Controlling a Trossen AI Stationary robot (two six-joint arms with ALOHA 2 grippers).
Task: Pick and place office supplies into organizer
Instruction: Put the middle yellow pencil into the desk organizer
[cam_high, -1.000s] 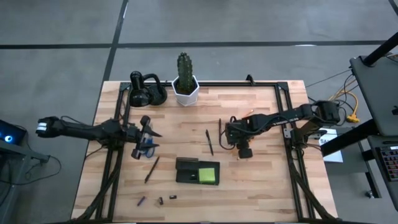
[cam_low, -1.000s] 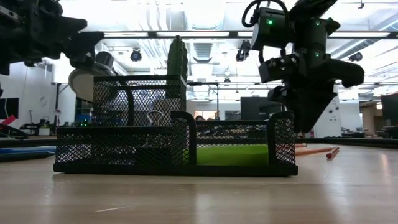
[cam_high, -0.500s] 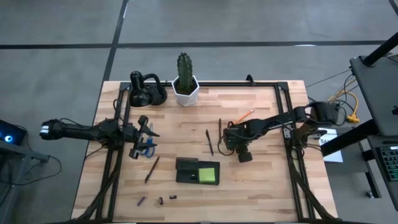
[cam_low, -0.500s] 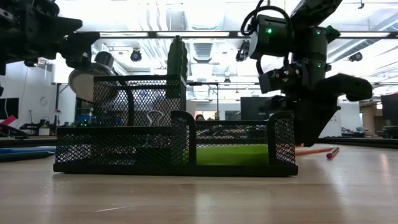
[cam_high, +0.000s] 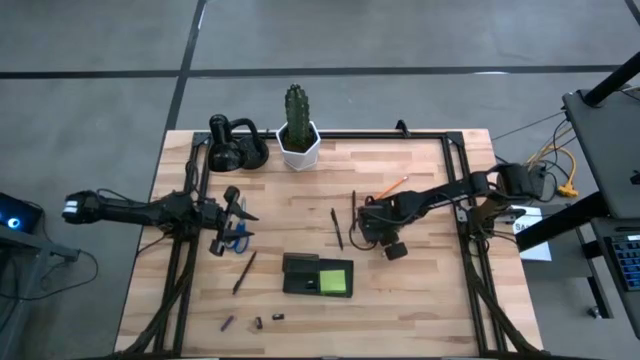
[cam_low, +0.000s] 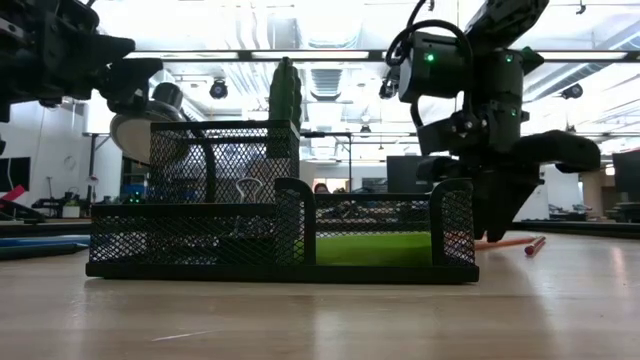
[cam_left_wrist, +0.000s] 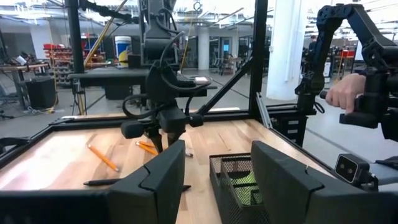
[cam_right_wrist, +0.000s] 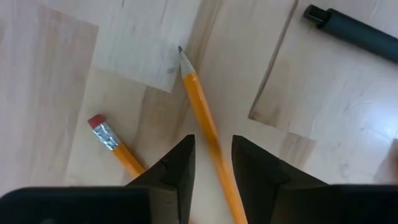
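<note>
Pencil (cam_right_wrist: 202, 118) lies flat on the wooden table (cam_high: 420, 290), right of centre, with the right gripper (cam_right_wrist: 211, 168) straddling its shaft, fingers slightly spread and not yet pinching it. A second pencil (cam_right_wrist: 115, 146) lies just beside. Nearer the front edge sits the mesh organizer (cam_high: 317, 274). The left gripper (cam_high: 232, 222) hovers partly open above the blue-handled scissors (cam_high: 236, 236).
</note>
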